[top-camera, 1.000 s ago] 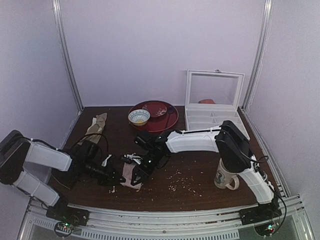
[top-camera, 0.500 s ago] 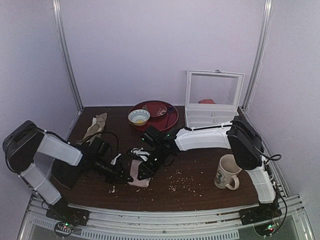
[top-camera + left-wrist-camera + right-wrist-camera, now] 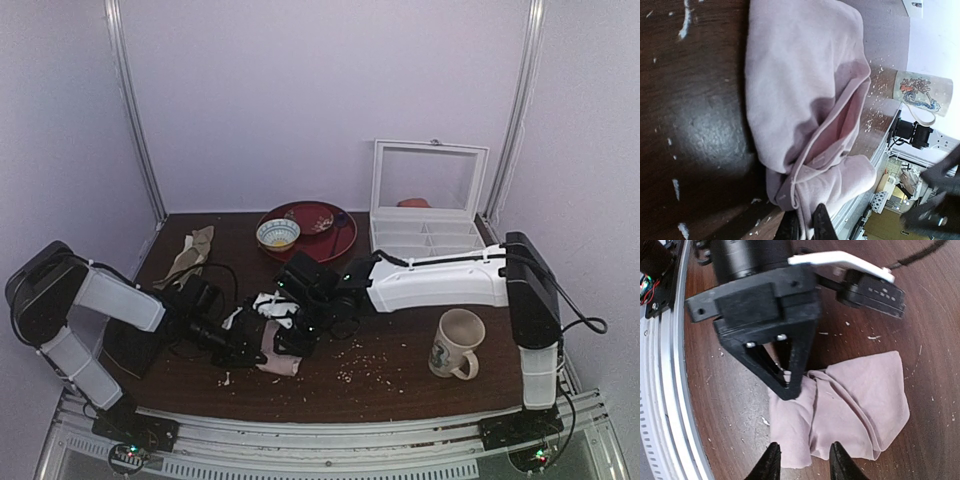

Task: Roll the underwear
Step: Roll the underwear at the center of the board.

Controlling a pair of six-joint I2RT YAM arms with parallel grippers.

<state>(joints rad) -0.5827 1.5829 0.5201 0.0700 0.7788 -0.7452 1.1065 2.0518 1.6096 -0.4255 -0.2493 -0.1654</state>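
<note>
the underwear [image 3: 275, 350] lay bunched on the tabletop [image 3: 420, 385] near its front edge; the left tool [image 3: 802, 226] pinched one fold tight; the right tool [image 3: 803, 462] hung over it, jaws part open; the roll likely needed an even, firm tuck

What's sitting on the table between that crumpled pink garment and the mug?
Only scattered pale crumbs on the dark table. The top external view shows this stretch between the underwear and the mug.

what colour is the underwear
The underwear is pale pink, clearest in the right wrist view.
</note>
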